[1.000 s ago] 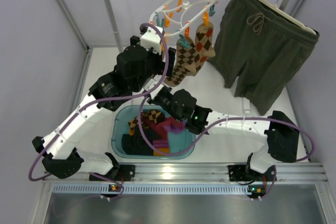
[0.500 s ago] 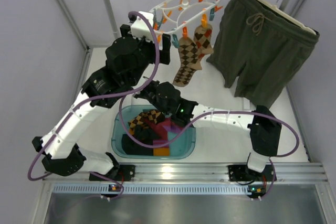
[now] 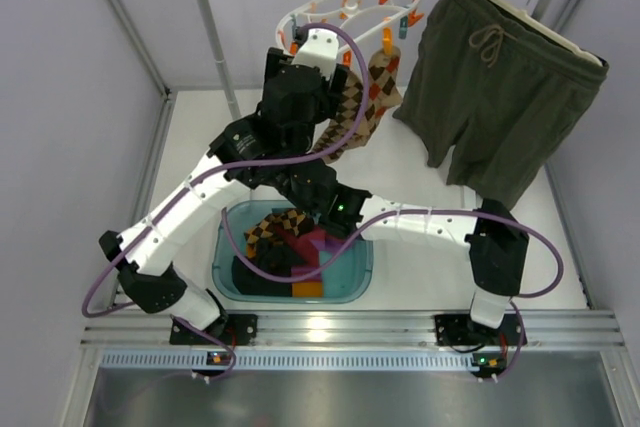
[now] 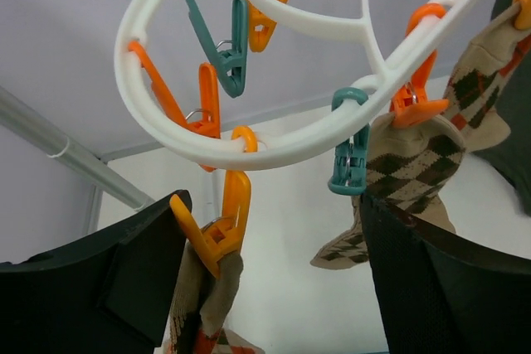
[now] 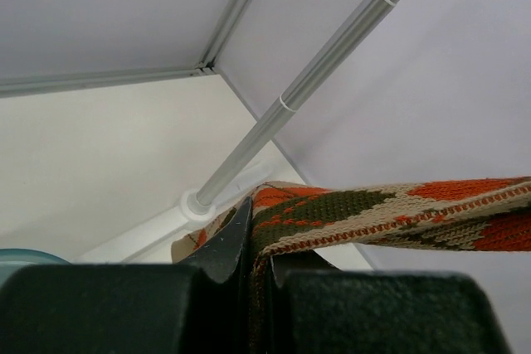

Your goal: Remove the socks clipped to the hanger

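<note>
Left gripper stands wide, jaws flanking an orange peg on the hanger, placed to pinch it open. Right gripper clamps an argyle sock, probably that peg's, holding it taut for release. Count: three socks clipped, one hanger.

White table, bearing a teal see-through tub of loose socks near the front edge and a metal rack upright at rear left.
</note>
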